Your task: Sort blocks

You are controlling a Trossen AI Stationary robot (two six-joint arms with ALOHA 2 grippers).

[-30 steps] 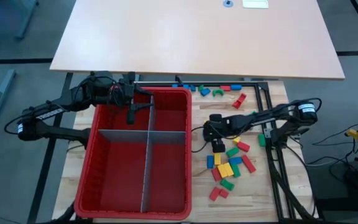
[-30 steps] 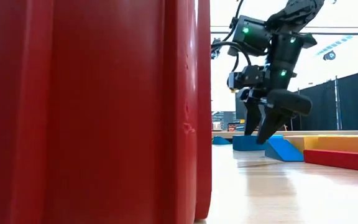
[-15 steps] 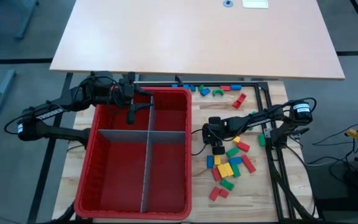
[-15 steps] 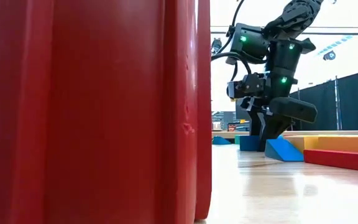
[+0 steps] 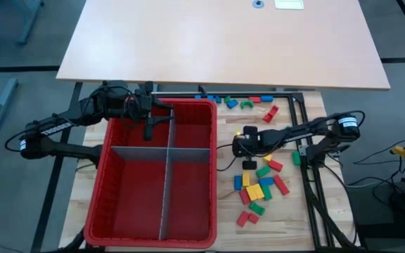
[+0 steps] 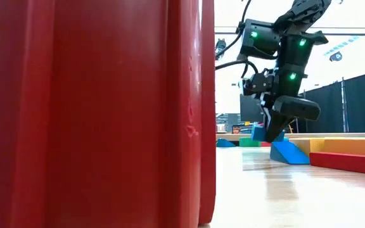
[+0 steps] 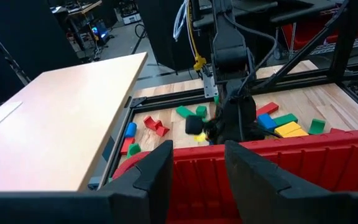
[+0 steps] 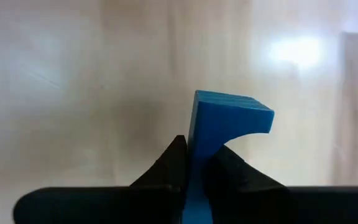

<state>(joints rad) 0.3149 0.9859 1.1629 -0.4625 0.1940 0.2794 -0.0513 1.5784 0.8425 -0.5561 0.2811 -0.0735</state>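
While the left gripper [image 5: 148,131] waits open over the red bin's [image 5: 209,176] far edge, the right gripper [image 5: 247,163] hangs just right of the bin, closed on a blue block [image 8: 224,134], apparently to carry it in. Other blocks [image 5: 260,188] lie scattered near the worktop's right side. The right wrist view and the low view show the pinch.

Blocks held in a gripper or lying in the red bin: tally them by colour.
Blue: 1, the blue block in the right gripper.
Red: 0
Green: 0
Yellow: 0
Total: 1. The left gripper hangs open over the red bin, which holds none.
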